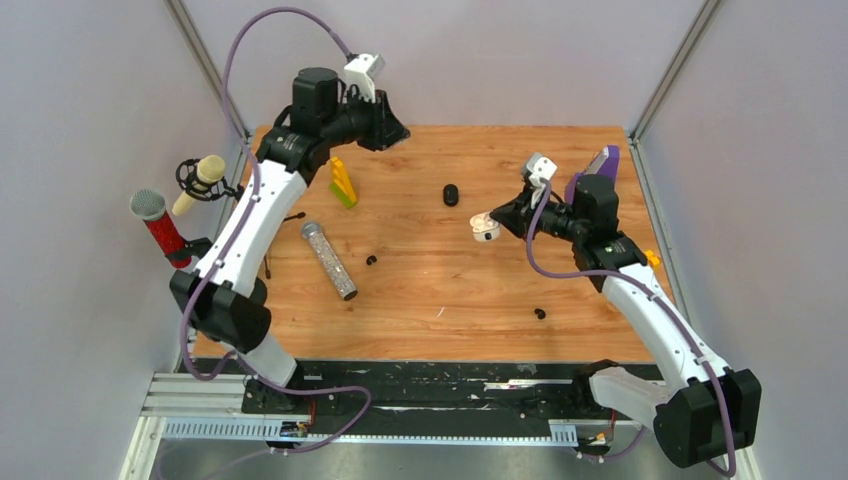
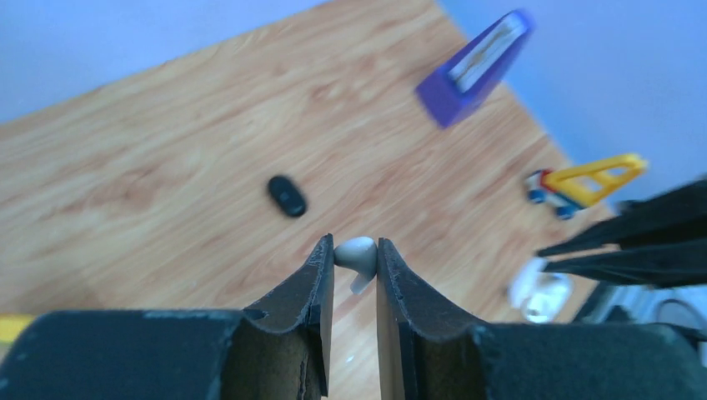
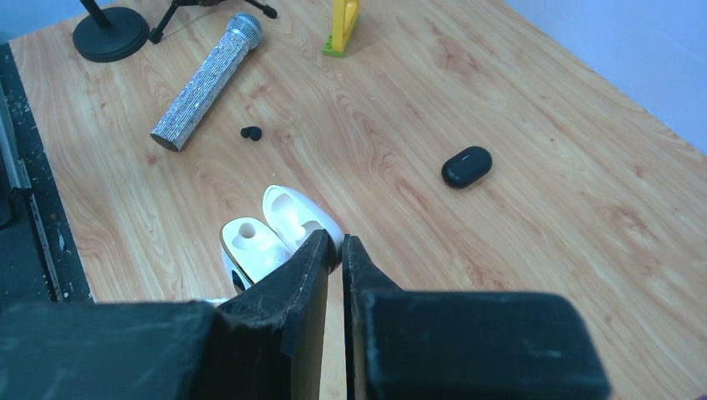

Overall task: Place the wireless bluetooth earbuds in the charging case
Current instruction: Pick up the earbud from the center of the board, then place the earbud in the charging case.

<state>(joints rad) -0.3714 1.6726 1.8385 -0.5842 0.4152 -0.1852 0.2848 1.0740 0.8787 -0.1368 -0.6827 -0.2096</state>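
My left gripper (image 2: 356, 247) is shut on a white earbud (image 2: 354, 253), head pinched between the pads and short stem pointing down. It hangs above the back middle of the table (image 1: 395, 130). My right gripper (image 3: 333, 242) is shut on the edge of the open white charging case (image 3: 254, 243), right of the table's centre (image 1: 485, 227). A closed black case (image 1: 451, 194) lies between the arms. One black earbud (image 1: 372, 260) lies near the glitter microphone. Another black earbud (image 1: 540, 313) lies near the front.
A glitter microphone (image 1: 330, 260) lies at left of centre and a yellow-green toy (image 1: 342, 183) stands behind it. A purple object (image 1: 600, 165) stands at the right rear. Two microphones on stands (image 1: 165, 215) are off the left edge. A thin white sliver (image 1: 440, 312) lies near the front.
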